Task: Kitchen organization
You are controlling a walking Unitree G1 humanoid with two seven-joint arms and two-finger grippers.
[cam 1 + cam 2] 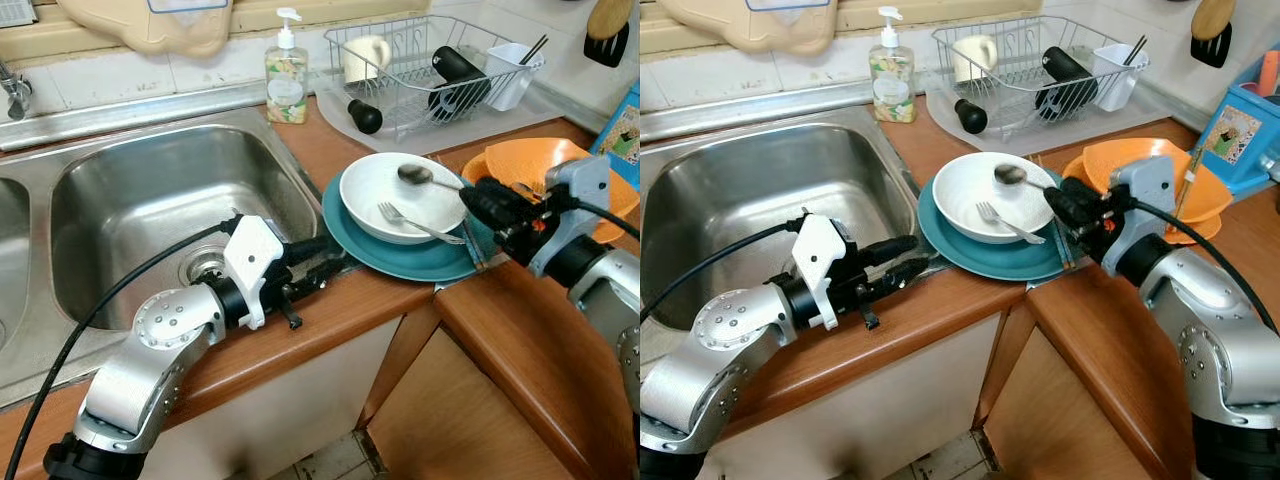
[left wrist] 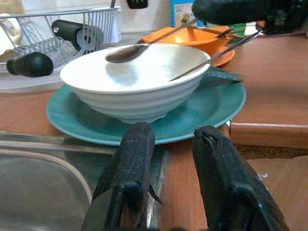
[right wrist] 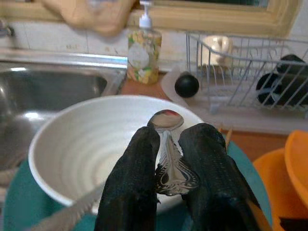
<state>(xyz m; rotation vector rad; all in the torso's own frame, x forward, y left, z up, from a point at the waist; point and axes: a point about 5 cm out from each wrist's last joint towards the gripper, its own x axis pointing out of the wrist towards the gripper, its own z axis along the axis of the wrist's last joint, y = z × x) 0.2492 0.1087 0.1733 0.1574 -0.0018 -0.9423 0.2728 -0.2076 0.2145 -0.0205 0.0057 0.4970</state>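
Observation:
A white bowl (image 1: 400,195) sits on a teal plate (image 1: 400,255) on the wooden counter beside the sink. A fork (image 1: 415,222) lies in the bowl. My right gripper (image 1: 478,200) is at the bowl's right rim, shut on the handle of a spoon (image 3: 166,122) whose head hangs over the bowl. My left gripper (image 1: 325,262) is low at the plate's left edge, by the sink's corner, open with nothing between its fingers (image 2: 132,159).
A steel sink (image 1: 140,215) lies at the left. A soap bottle (image 1: 286,75) and a wire dish rack (image 1: 425,65) with a mug and black items stand behind. Orange bowls (image 1: 545,165) sit right of the plate. The counter edge drops off in front.

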